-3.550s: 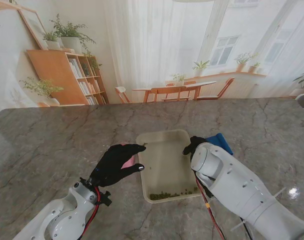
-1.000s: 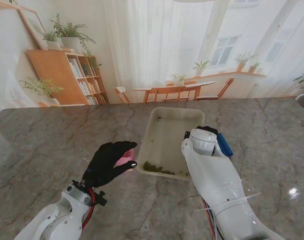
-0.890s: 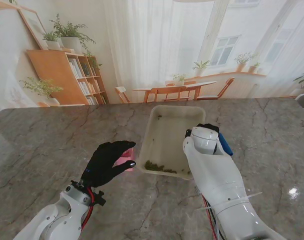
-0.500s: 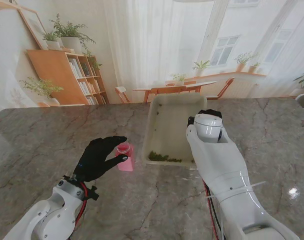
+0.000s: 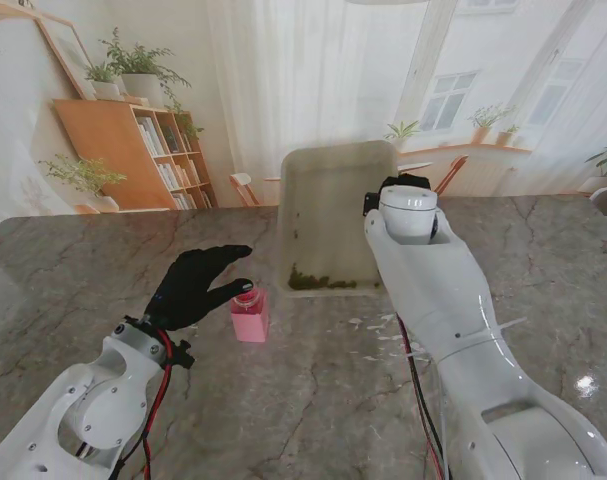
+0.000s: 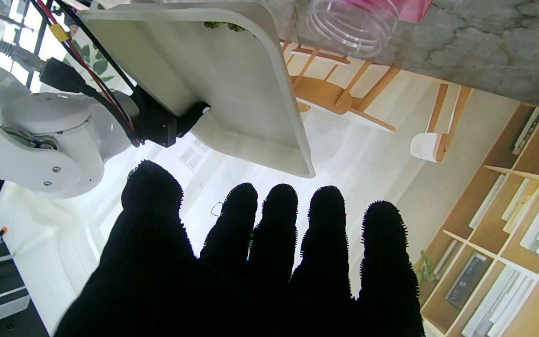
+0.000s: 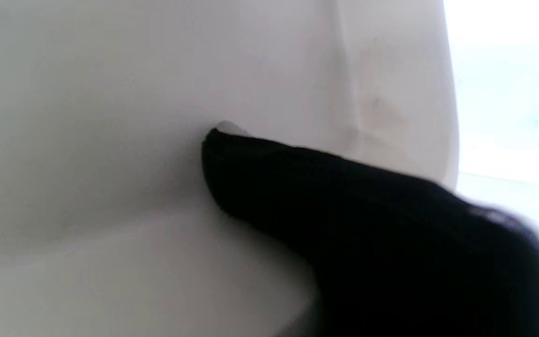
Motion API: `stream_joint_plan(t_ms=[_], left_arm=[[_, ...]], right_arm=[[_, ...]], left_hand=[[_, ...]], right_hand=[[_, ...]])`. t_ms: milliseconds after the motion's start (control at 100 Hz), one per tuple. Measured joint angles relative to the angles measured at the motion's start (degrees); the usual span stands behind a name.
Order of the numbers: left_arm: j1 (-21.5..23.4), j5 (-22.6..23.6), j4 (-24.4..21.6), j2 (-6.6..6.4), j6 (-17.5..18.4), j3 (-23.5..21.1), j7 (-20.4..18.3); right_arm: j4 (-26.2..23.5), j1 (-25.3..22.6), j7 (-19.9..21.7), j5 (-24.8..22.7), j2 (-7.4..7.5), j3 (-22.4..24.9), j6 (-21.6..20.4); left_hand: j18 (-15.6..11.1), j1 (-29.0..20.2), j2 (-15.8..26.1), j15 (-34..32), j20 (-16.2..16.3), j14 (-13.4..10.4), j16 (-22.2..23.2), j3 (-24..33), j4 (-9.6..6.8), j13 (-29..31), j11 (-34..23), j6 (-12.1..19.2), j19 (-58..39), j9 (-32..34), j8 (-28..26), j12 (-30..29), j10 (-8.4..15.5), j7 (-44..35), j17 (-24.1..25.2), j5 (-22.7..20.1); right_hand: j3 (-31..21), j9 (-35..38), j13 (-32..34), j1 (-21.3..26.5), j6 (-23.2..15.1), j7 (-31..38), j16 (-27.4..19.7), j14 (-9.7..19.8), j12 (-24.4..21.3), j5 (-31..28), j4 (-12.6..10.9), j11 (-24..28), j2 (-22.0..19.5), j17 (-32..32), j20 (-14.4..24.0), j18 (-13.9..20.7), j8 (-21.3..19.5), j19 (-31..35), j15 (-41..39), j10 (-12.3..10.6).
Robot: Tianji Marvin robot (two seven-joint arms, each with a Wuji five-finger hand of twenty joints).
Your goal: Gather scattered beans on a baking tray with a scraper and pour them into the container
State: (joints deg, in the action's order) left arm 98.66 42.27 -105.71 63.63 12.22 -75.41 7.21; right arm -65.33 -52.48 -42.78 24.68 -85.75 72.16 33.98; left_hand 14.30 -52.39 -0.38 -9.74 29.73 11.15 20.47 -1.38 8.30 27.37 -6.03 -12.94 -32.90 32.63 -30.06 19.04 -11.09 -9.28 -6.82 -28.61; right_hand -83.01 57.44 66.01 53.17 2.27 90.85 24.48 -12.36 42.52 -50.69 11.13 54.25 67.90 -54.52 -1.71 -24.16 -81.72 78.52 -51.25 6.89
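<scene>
Currently at pour step: my right robot hand point(image 5: 401, 186) grips 1 tray point(image 5: 328, 200) by its edge, raised off table point(image 5: 103, 260) & tilted steep, beans point(image 5: 318, 281) heaped at low edge. Left robot hand point(image 5: 196, 285) unclenched, beside 1 pink container point(image 5: 250, 315), not holding. Next, I judge: bring low edge over container mouth. Scraper not seen.

The cream baking tray point(image 5: 328, 205) is held steeply tilted; green beans point(image 5: 318, 280) are gathered at its lower edge, near the pink container point(image 5: 250, 316).
</scene>
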Motion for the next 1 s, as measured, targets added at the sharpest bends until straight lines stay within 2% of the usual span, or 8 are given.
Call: stream_joint_plan(t_ms=[190,340,710,1000], left_arm=[[-2.6,-1.9,1.4,-0.1,0.0,-0.2,-2.1],[-4.5,-3.6,2.9,-0.19,0.2,-0.3,-3.3],[-8.5,-5.6,6.3,-0.42,1.6,-0.2,-5.5],[-9.6,-5.5,6.8,-0.71,2.5,-0.4,-7.0]], right_arm=[[6.3,4.5,0.3,3.6,-1.06,-1.8,-2.4],[9.4,6.7,1.4,4.1,-1.83,-3.3,-3.7],[12.3,9.9,5.3,5.4,-2.37,-7.8,-8.4],[14.5,11.5,8.7,4.7,-3.04,-11.3,-12.2]], left_hand=[[0.0,0.0,0.0,0.0,0.0,0.0,0.0,0.0,0.0,0.0,0.0,0.0,0.0,0.0,0.0,0.0,0.0,0.0,0.0,0.0],[0.0,0.0,0.0,0.0,0.0,0.0,0.0,0.0,0.0,0.0,0.0,0.0,0.0,0.0,0.0,0.0,0.0,0.0,0.0,0.0],[0.0,0.0,0.0,0.0,0.0,0.0,0.0,0.0,0.0,0.0,0.0,0.0,0.1,-0.2,0.0,0.0,0.0,0.0,0.1,0.1],[0.0,0.0,0.0,0.0,0.0,0.0,-0.2,0.0,0.0,0.0,0.2,0.0,0.2,-0.8,0.1,0.0,0.0,0.0,0.1,0.6]], right_hand=[[0.0,0.0,0.0,0.0,0.0,0.0,0.0,0.0,0.0,0.0,0.0,0.1,0.0,0.0,0.0,0.0,0.0,0.0,-0.1,0.0],[0.0,0.0,0.0,0.0,0.0,0.0,0.0,0.0,0.0,0.0,0.0,0.2,0.2,0.0,0.1,0.0,0.0,0.0,-0.2,0.0],[0.0,0.0,0.0,0.0,0.0,0.1,0.0,0.0,0.1,0.0,0.0,0.5,0.6,0.0,0.1,0.0,0.0,0.0,-0.4,-0.1],[0.0,0.0,0.0,0.0,0.0,0.1,0.0,0.0,0.1,0.0,0.0,0.5,0.6,0.0,0.1,0.0,0.0,0.0,-0.5,-0.1]])
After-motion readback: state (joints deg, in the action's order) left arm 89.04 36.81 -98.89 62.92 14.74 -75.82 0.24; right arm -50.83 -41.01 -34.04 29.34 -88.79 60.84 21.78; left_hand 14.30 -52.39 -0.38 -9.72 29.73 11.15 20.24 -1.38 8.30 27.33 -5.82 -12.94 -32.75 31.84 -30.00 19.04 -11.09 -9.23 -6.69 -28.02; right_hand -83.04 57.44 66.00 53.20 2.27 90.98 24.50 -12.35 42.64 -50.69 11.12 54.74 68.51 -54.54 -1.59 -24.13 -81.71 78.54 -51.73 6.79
